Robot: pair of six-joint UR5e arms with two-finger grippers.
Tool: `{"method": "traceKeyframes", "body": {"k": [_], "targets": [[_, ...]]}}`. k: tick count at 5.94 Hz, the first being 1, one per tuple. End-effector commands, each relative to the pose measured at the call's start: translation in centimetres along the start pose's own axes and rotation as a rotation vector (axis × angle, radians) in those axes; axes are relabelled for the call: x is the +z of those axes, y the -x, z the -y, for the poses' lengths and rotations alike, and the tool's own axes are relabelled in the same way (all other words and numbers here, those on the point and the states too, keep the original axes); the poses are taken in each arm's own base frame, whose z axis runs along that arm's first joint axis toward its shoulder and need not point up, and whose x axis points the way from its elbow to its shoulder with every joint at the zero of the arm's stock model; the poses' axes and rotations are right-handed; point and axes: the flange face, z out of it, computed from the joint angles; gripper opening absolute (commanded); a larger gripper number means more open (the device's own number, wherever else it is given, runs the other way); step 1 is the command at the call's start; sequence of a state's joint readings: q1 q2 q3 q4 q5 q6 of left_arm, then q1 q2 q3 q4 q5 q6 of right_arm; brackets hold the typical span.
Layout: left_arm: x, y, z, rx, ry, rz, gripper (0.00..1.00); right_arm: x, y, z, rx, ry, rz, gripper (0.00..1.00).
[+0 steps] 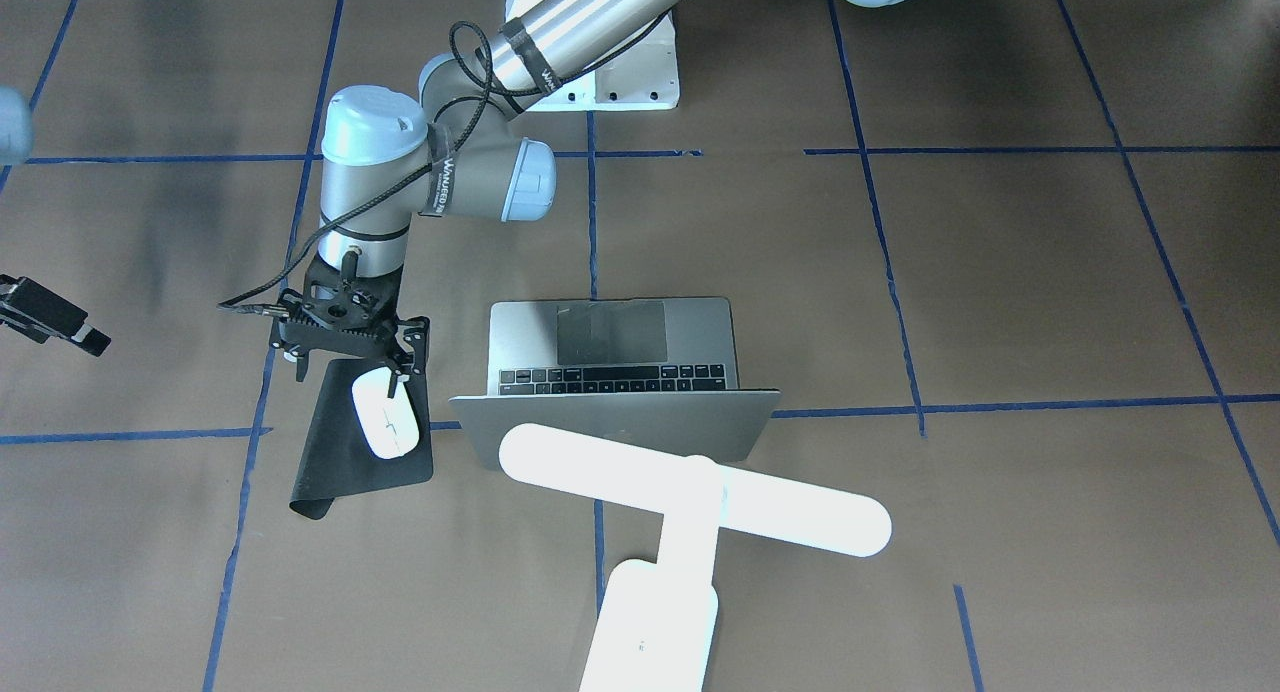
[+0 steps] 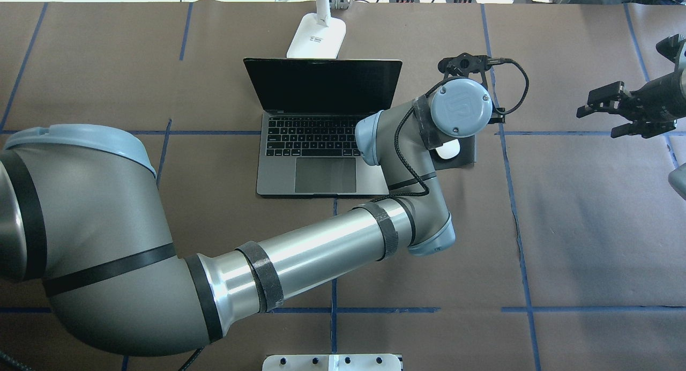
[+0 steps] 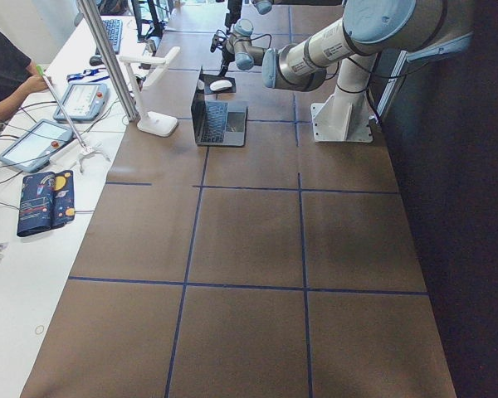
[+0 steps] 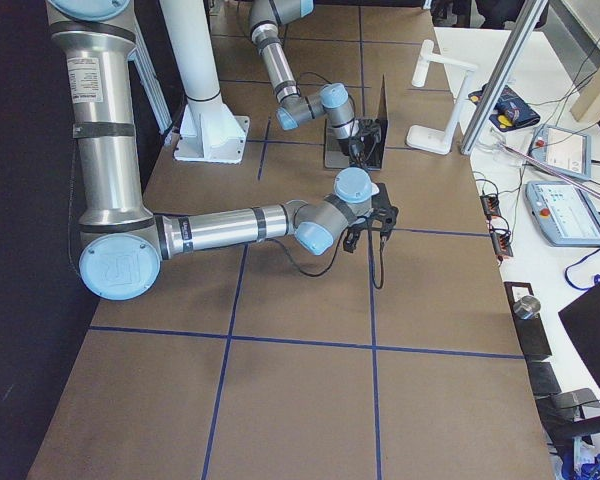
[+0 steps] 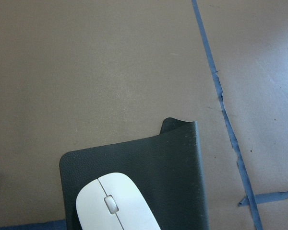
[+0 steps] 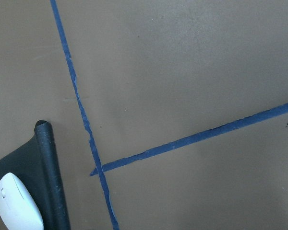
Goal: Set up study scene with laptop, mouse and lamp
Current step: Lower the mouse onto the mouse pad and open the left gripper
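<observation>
Mouse (image 1: 385,414) sits on the black pad (image 1: 330,462), just beside the open laptop (image 1: 610,347), on the robot's right side of it. The lamp (image 1: 690,492) stands behind the laptop. The left gripper (image 1: 353,369) hangs over the mouse's end nearest the robot. Its 2 fingers look apart, holding nothing. The mouse's long way points away from the robot. The right gripper (image 2: 603,116) is well apart from the mouse, fingers apart too, so the left arm is nearer.

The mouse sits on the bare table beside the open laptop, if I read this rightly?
Not quite: the mouse sits on the black pad, not the bare table, beside the open laptop. The front-facing view shows it.
</observation>
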State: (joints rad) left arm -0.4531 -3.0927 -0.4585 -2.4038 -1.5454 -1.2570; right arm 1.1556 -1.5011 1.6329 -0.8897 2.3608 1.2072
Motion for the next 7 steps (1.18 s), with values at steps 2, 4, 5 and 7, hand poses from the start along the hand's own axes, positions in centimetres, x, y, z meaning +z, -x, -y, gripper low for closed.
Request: {"method": "traceKeyframes", "body": {"k": [2, 4, 5, 7], "targets": [[-6.7, -4.0, 1.6, -0.032, 0.037, -0.023, 1.00, -2.0, -0.4, -1.3, -0.007, -0.013, 0.016, 1.00], [-13.4, 0.7, -0.5, -0.034, 0.116, -0.036, 1.00, -3.7, -1.4, -2.1, 0.002, -0.031, 0.021, 1.00], [-14.8, 2.3, -0.6, -0.032, 0.113, -0.035, 1.00, -5.1, -1.9, -2.6, 0.002, -0.050, 0.027, 1.00], [-18.1, 7.9, -0.1, -0.040, 0.193, -0.006, 1.00, -6.0, -2.2, -2.2, -0.053, -0.078, 0.023, 1.00]]}}
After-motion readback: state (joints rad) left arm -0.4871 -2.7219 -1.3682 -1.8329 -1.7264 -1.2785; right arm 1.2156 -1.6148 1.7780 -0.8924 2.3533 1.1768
